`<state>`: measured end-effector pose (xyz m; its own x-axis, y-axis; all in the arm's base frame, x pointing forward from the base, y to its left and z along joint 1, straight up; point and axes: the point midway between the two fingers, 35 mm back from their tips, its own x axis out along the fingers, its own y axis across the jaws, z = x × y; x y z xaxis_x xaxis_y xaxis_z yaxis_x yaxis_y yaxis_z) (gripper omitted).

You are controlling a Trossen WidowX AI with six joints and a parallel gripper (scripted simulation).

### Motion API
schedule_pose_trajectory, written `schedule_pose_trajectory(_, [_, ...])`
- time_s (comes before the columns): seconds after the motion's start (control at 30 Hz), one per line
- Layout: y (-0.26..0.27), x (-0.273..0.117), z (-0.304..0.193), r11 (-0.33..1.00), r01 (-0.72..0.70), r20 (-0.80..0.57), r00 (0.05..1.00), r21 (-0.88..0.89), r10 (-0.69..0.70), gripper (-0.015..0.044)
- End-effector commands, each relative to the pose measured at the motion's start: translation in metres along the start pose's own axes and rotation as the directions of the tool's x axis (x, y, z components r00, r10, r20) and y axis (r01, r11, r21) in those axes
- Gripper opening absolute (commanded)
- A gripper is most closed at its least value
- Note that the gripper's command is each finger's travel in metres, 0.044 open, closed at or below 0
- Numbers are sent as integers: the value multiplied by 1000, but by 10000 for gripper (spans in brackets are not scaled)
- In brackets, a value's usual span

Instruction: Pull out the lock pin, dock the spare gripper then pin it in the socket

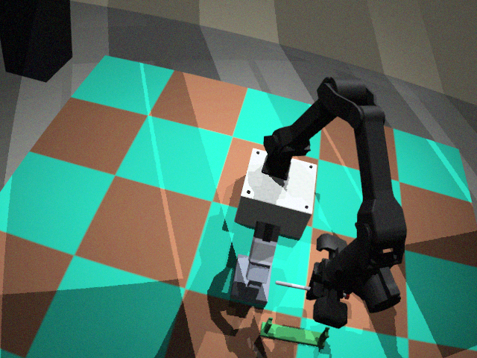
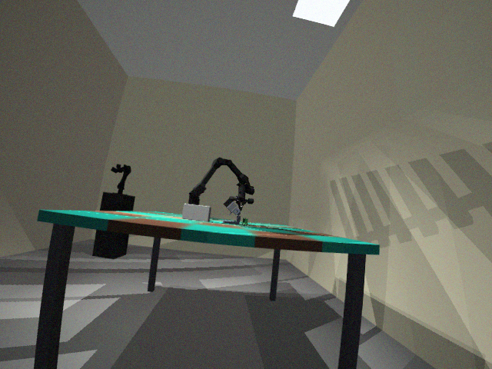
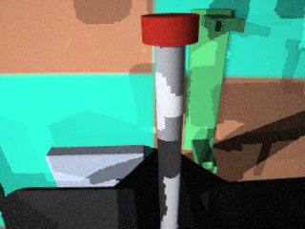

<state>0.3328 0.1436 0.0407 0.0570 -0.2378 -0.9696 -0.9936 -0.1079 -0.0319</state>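
Lock pin (image 1: 292,285) (image 3: 171,110) is pinched in the narrow jaws; its red-capped tip, beyond them, likely needs squaring to the grey block's (image 1: 258,272) (image 2: 234,207) (image 3: 95,167) socket before a gentle, straight push.

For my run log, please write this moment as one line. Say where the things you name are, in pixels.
end effector (image 1: 311,289) (image 3: 164,156): shut on pin (image 1: 292,285) (image 3: 170,100) | pin: outside mount (image 1: 257,274) | green rack (image 1: 294,334) (image 3: 206,86): without pin

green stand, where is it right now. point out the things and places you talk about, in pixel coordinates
In the top view, the green stand (image 1: 294,334) (image 3: 206,86) lies at the bottom, right of centre, just below the hand (image 1: 311,289).
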Motion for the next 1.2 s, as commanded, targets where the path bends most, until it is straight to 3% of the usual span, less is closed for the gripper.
schedule_pose_trajectory(0.0, [12, -2, 1, 1000, -5, 2, 1000, 2, 4, 0])
schedule_pose_trajectory(0.43, [45, -8, 2, 1000, -7, 3, 1000, -1, 7, 0])
schedule_pose_trajectory(0.8, [45, 39, 15, 1000, -5, 6, 1000, -1, 5, 0])
schedule_pose_trajectory(1.17, [43, 40, 10, 1000, -5, 7, 1000, 0, 5, 0])
